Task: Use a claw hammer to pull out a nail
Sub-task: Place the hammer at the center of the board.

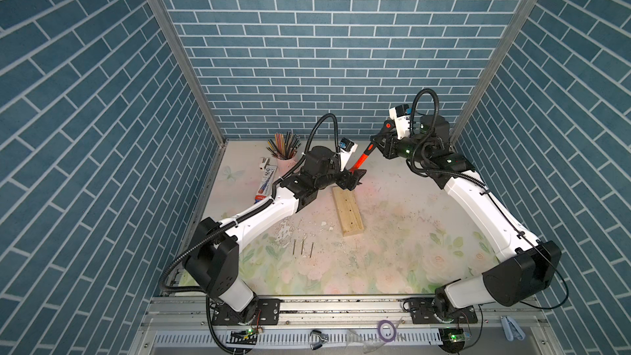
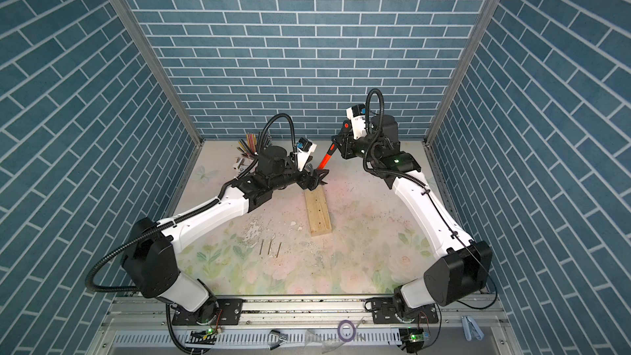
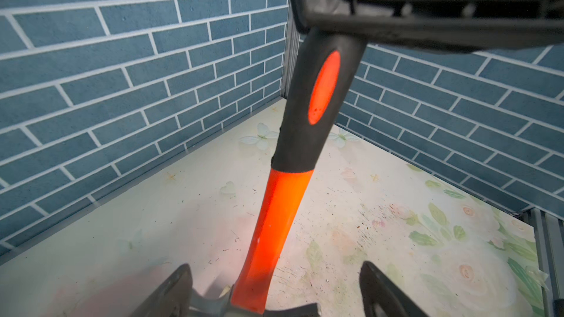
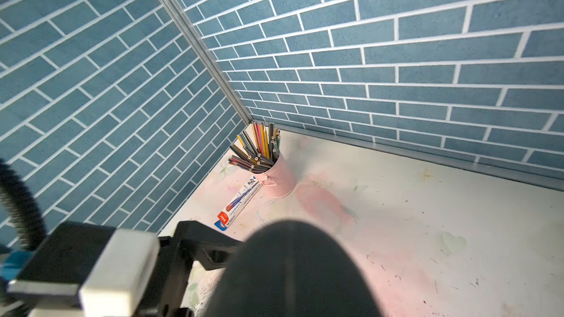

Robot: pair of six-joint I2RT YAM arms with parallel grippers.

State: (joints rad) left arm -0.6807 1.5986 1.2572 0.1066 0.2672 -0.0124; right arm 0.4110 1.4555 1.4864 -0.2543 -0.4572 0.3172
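My right gripper (image 1: pixel 377 141) pinched the hammer (image 3: pixel 283 214) by its handle end for leverage; my left gripper (image 3: pixel 276 288), spread, flanked the head, probably guiding.

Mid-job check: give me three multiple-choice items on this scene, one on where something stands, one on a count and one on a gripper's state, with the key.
1. Where does the pencil cup stand?
A. In the far corner on the left arm's side
B. Beside the right arm's base
C. Under the left arm's elbow

2. How many loose nails lie apart from the wooden block?
A. One
B. Three
C. Six

3. What state is the right gripper in?
A. Open, holding nothing
B. Shut on the black handle end of the claw hammer
C. Shut on a pencil

Key:
1 A: both top views show the cup in that far corner.
2 B: three nails lie side by side.
3 B: the left wrist view shows it clamped on the black grip.
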